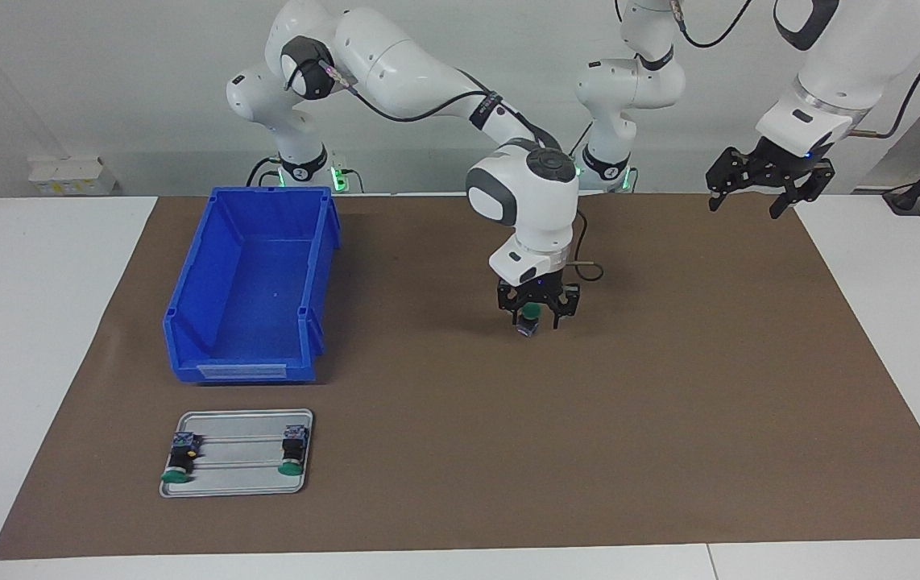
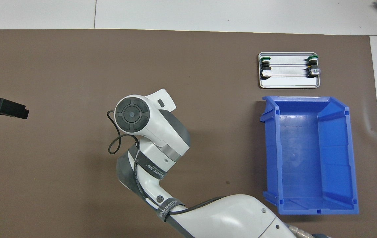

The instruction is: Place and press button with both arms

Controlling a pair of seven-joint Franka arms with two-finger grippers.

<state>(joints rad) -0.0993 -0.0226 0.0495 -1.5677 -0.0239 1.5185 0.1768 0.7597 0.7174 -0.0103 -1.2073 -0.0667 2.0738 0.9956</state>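
Facing view. White desk point(image 1: 41, 338) carries a brown rectangular mat point(image 1: 669, 419) that covers most of it; white margins show at both ends and along the edge farthest from the robots. Toward the right arm's end sits an empty blue plastic bin point(image 1: 254, 286). Farther from the robots than the bin, just beside it, lies a flat silver metal tray point(image 1: 238, 453) holding two spare push-button switches point(image 1: 180, 461), each lying on its side with the green cap pointing away from the robots. The mat's middle and the whole of the left arm's end are bare brown surface, wide open room.

Right end effector point(image 1: 538, 310) hangs low over the mat's middle, pointing straight down, its black fingers open above the small push-button switch with round green cap, black body and blue-grey end point(image 1: 530, 321). The cap shows between the fingers, the blue-grey terminal end below it; contact with the mat cannot be told.

Left end effector point(image 1: 766, 179) hangs high over the mat's edge at the left arm's end, fingers spread open, nothing in them. This arm waits.

Overhead view. The right arm's white wrist point(image 2: 142, 122) covers the button and its end effector entirely. Only the left end effector's black tip point(image 2: 3, 107) enters at the frame's side. Bin point(image 2: 307, 155) and tray point(image 2: 289, 82) stand near the mat's edge at the right arm's end.
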